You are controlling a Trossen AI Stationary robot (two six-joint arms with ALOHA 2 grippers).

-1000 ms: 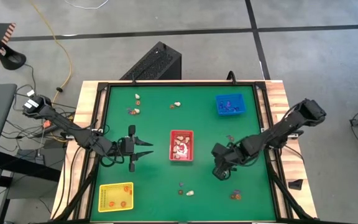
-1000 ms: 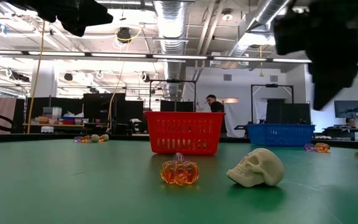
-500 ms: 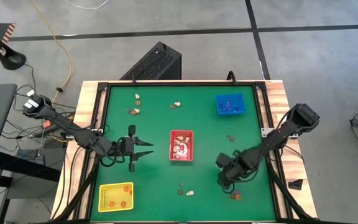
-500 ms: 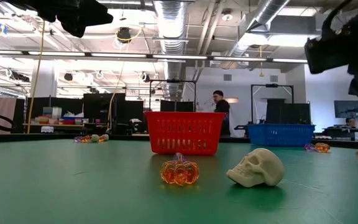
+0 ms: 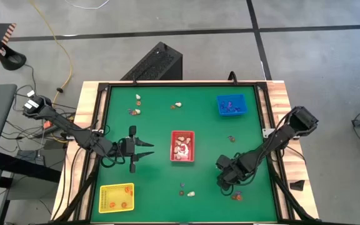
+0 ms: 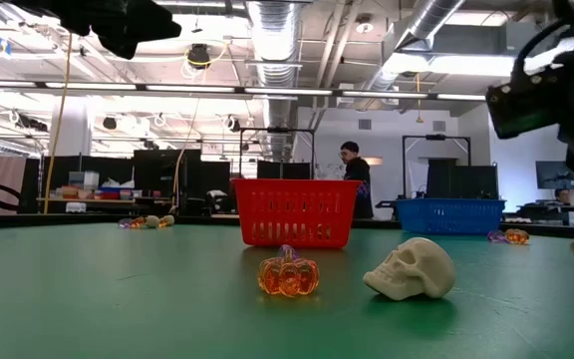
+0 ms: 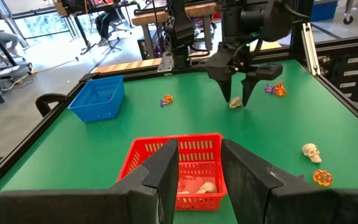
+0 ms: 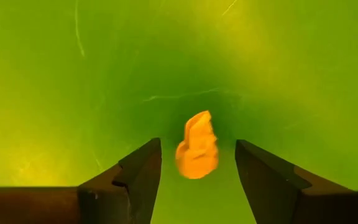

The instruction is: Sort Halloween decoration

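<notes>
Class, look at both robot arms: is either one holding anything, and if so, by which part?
Nothing is held. The right gripper stands open around a small trinket on the table; the left gripper hangs empty.

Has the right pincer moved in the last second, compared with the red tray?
Yes. In the high view the right pincer has dropped toward the table's near edge, farther from the red tray, over a small trinket.

Trinkets scattered on green worktop [image 5: 155, 125]: cream skull [image 6: 412, 267] on its side, just beside clear orange pumpkin [image 6: 287, 274], both upright-ish near front edge. Small piece [image 8: 197, 146] lies between right claw [image 8: 197, 171] fingers, apart from both. More at far left [image 5: 135, 111], far centre [image 5: 177, 105]; several in red tray [image 5: 182, 135].
</notes>
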